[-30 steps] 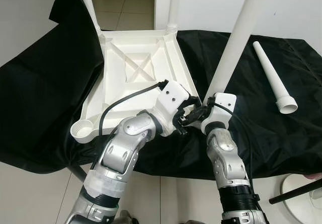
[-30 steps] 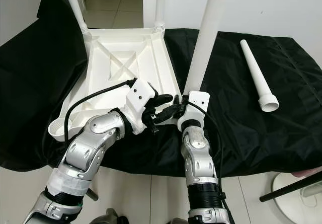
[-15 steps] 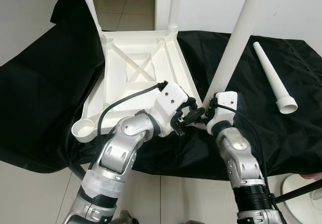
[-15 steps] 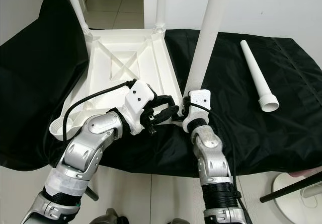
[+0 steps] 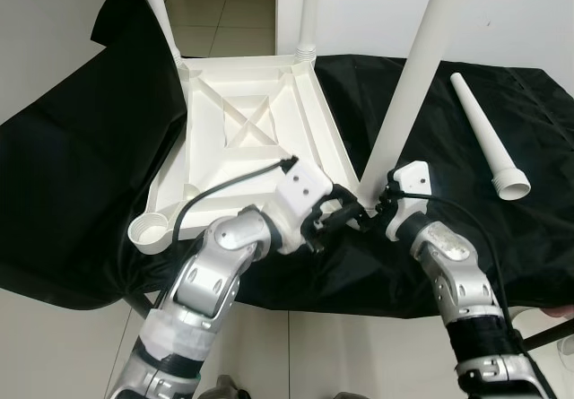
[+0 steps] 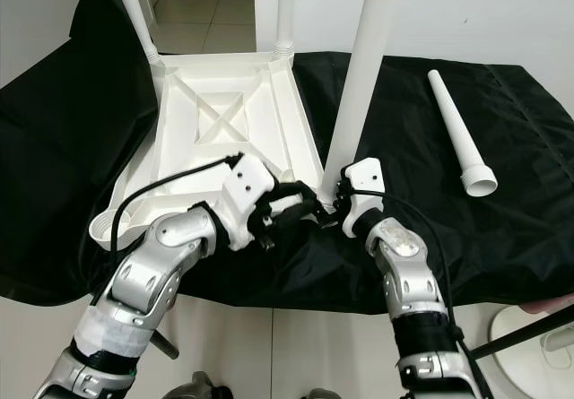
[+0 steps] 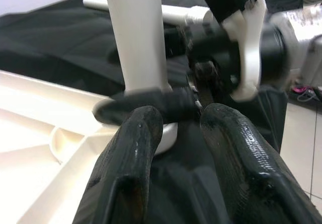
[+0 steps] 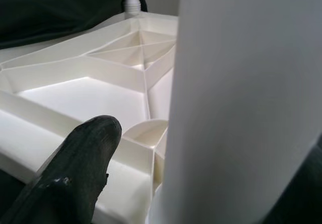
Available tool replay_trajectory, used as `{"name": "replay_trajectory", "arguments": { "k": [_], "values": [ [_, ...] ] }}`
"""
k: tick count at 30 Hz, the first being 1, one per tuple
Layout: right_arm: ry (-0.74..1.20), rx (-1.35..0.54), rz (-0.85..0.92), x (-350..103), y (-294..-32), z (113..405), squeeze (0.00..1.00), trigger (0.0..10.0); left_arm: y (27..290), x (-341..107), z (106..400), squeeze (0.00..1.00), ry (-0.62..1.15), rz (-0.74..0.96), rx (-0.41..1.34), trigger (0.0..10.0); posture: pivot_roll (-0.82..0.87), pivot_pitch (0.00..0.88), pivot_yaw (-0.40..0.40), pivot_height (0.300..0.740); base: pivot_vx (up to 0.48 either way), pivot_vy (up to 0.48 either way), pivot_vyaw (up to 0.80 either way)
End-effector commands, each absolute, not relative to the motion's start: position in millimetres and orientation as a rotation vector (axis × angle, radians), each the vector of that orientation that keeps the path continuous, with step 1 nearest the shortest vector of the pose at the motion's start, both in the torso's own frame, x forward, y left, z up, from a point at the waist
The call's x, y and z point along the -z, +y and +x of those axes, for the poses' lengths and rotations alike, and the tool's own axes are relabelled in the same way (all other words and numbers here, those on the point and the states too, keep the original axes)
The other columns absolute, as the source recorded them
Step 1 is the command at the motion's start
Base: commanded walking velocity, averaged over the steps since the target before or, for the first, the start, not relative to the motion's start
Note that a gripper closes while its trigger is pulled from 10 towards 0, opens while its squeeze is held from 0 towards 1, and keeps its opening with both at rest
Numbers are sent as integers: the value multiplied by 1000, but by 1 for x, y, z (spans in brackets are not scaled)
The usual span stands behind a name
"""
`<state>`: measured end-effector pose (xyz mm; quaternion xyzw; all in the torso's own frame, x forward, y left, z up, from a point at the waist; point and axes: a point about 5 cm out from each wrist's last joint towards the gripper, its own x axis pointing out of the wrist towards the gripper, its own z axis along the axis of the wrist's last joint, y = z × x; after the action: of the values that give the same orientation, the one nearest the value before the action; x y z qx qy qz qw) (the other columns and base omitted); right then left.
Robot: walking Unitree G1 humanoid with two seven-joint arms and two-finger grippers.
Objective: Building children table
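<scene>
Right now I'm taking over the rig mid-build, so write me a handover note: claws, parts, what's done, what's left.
Left claw: open, at the base of the near-right white plastic leg.
Right claw: at the same leg's base; grip unclear.
Upside-down white plastic tabletop lies on the black cloth.
Done: three legs stand in corner sockets.
Left: the loose white leg on the cloth goes into the empty near-left socket.

cloth (image 5: 81, 148): big and black, wrinkly, spread wide and hanging over the near edge
floor (image 5: 54, 345): pale tiles, seen below the cloth
more floor (image 5: 220, 9): tan tiles, far back through a gap
wall (image 5: 520, 13): white and plain, behind the cloth
round thing (image 5: 538, 354): white, on the floor at the right corner
stick (image 5: 529, 338): thin and black, slanting across the round thing
</scene>
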<state>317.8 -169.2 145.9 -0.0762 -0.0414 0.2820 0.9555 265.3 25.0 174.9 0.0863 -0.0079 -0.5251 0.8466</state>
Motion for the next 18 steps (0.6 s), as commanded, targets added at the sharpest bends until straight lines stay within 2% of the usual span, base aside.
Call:
{"name": "replay_trajectory", "arguments": {
  "k": [1, 2, 3, 5, 6, 7, 18],
  "values": [
    [-75, -591, -183, -144, -169, 319, 0, 10000, 25, -173, 263, 0, -4, 198, 1119, 10000, -40, 0, 54, 740, 0, 0, 0],
    [-63, -602, -196, -142, -169, 321, 0, 10000, 24, -170, 260, 0, 23, 187, 1158, 10000, -37, 0, 53, 740, 0, 0, 0],
    [-49, -622, -208, -139, -169, 323, 0, 5333, 24, -169, 256, 0, 29, 189, 1186, 10000, -34, 0, 53, 740, 0, 0, 0],
    [-41, -634, -218, -137, -168, 325, 0, 5333, 24, -168, 254, 0, 34, 187, 1204, 10000, -29, 0, 52, 740, 0, 0, 0],
    [-30, -647, -224, -135, -168, 327, 0, 1490, 24, -168, 253, 0, 33, 190, 1211, 10000, -29, 0, 52, 740, 0, 0, 0],
    [-25, -653, -225, -133, -168, 328, 0, 39, 25, -169, 252, 0, 31, 193, 1210, 10000, -22, 1, 49, 740, 0, 0, 0],
    [24, -632, -179, -120, -176, 327, 0, 0, 26, -170, 250, 0, 32, 189, 1203, 10000, -20, 8, 50, 740, 0, 0, 0]
  ]
}}
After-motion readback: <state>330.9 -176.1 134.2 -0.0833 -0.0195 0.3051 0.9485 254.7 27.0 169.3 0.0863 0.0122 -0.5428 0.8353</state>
